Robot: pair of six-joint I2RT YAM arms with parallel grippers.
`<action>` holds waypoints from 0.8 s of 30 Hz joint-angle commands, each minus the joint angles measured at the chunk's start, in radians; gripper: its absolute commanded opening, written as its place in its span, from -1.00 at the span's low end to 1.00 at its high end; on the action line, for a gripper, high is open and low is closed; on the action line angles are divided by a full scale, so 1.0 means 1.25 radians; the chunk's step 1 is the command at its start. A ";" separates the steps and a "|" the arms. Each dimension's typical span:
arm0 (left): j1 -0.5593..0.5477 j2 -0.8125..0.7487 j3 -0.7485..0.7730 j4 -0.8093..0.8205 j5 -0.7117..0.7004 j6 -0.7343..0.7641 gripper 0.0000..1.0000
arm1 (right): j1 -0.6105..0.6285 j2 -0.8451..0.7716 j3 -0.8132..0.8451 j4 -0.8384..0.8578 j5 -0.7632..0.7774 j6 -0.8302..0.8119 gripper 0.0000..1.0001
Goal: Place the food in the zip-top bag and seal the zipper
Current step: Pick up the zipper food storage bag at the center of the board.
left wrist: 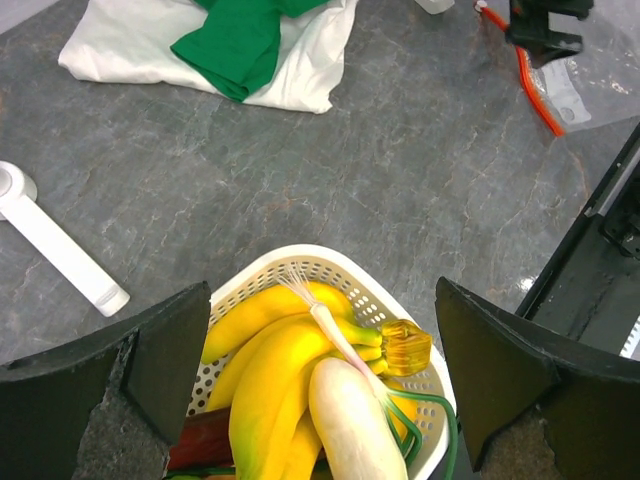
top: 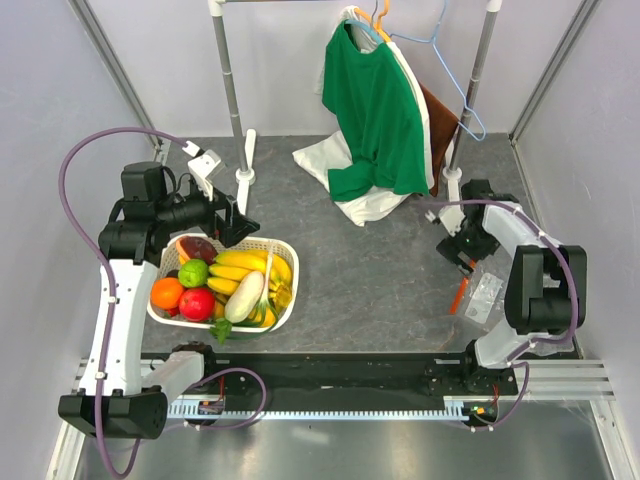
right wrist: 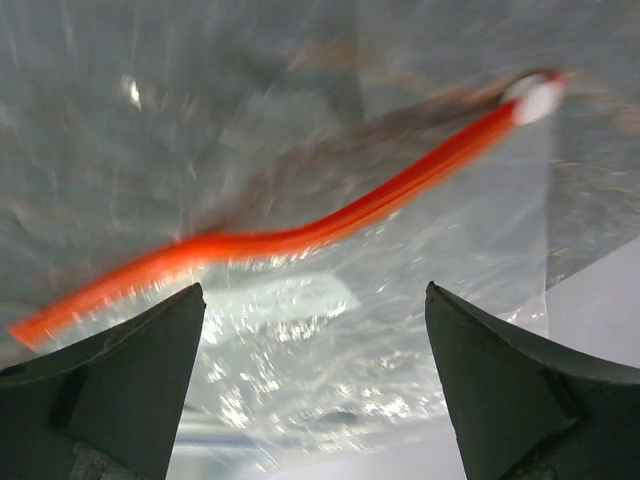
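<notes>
My right gripper (right wrist: 312, 300), fingers (right wrist: 100, 380) looming wide apart, hangs over the zipper (right wrist: 300, 238) with nothing held

The zipper slants across the gap just ahead of those jaws, blurred, on the clear zip-top bag (right wrist: 300, 390) lying beneath them; whether its mouth is open I cannot tell. The food (top: 222, 285) is well apart from there: bananas (left wrist: 265, 345) and a white radish (left wrist: 350, 425) sit in the lattice basket (left wrist: 330, 265) right under my left gripper (left wrist: 322, 290), whose jaws also stand wide and empty. Past that basket, ahead of the left jaws, lie a white cloth (left wrist: 130, 45) and a green shirt (left wrist: 240, 40) on the grey table (left wrist: 400, 180). My worry is the floppy film: pinch both layers together and the mouth will not open, or the bag skids away; and the radish's thin stalk (left wrist: 330, 325), lying across the bananas, may snag and drag its neighbours out
</notes>
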 commanded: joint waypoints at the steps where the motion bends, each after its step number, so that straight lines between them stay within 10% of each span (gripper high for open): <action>1: -0.001 -0.015 -0.002 0.015 0.037 0.023 1.00 | -0.001 -0.007 0.079 0.048 -0.072 0.284 0.96; 16: -0.001 -0.022 -0.019 0.048 0.033 0.028 1.00 | -0.013 0.141 0.091 0.094 0.170 0.622 0.61; 24: -0.001 -0.020 -0.024 0.061 0.028 0.026 1.00 | -0.024 0.093 0.084 0.046 0.073 0.653 -0.52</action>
